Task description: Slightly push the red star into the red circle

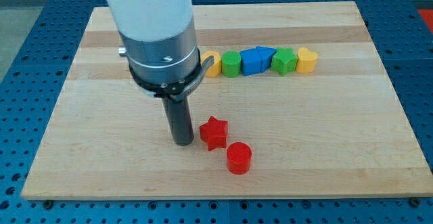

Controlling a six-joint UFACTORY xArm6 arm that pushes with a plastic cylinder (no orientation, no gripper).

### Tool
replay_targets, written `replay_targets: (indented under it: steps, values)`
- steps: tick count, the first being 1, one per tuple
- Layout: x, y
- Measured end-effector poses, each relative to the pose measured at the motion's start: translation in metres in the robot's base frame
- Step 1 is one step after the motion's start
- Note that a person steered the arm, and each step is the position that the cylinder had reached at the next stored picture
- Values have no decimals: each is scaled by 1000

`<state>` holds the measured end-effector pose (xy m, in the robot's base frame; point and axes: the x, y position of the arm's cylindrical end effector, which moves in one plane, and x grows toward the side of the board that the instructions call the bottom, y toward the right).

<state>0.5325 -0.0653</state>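
Note:
The red star (pixel 214 132) lies on the wooden board (pixel 325 129) below its middle. The red circle (pixel 239 158) sits just to the star's lower right, touching it or nearly so. My tip (pixel 183 143) rests on the board just left of the star, with a small gap between them. The rod rises from there into the arm's grey and white body (pixel 159 41).
A row of blocks lies across the upper middle: a yellow block (pixel 212 64) partly behind the arm, a green block (pixel 232 63), two blue blocks (pixel 256 60), a green star (pixel 284 61) and a yellow heart (pixel 307 60).

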Motion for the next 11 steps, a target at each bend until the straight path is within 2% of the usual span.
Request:
replay_targets:
  steps: [2,3,4,6,11]
  values:
    - [-20,49]
    - [-45,44]
    - [-47,51]
    - [-20,60]
    - [-6,60]
